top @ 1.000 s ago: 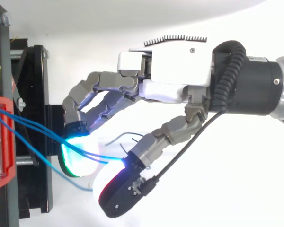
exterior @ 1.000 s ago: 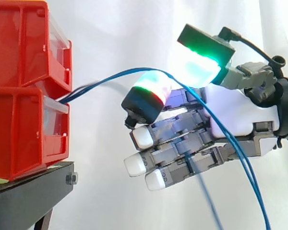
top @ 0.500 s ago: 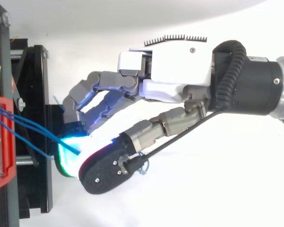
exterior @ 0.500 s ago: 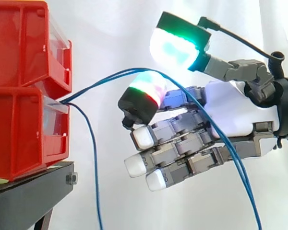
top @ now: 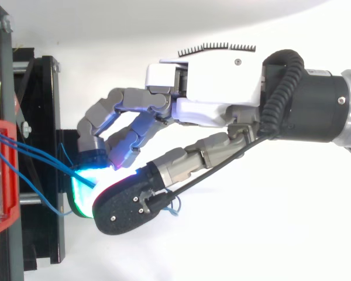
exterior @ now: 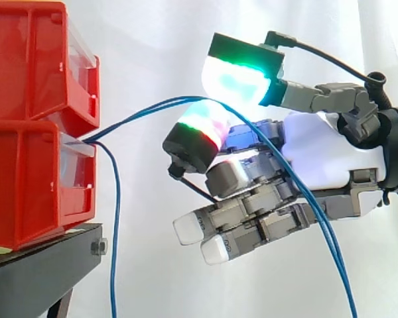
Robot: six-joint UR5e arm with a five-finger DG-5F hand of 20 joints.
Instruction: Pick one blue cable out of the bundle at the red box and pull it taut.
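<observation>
I have the hand [exterior: 318, 159] level with the lower red plastic box [exterior: 26, 185]. The box sits on the black stand [exterior: 46, 258] beneath a second red box [exterior: 26, 59], in front of the white curtain [exterior: 152, 40].

A pair of thin blue cables [exterior: 146, 108] leaves the lower box's front and arcs up toward the hand. It lies over the finger pad glowing red and green [exterior: 200, 127], then runs down across the palm and out of the bottom of the side view. A third blue cable [exterior: 114, 225] hangs straight down from the same opening, well apart from the fingers [exterior: 189, 228].

The fingers are not closed on anything. The thumb [exterior: 242, 69], its pad glowing green and cyan, stands above the pair with a clear gap, so the cables only rest on the pad beneath. The lower fingers reach loosely toward the box.

As I judge it, what matters is that the pair lies between the thumb above and the pad below. Its long axis runs from box to hand, across the thumb's closing path. Closing straight down would probably trap both cables, so I'd want one nudged aside first. The arc is slack, and the pull should go away from the box, toward the side view's right.
</observation>
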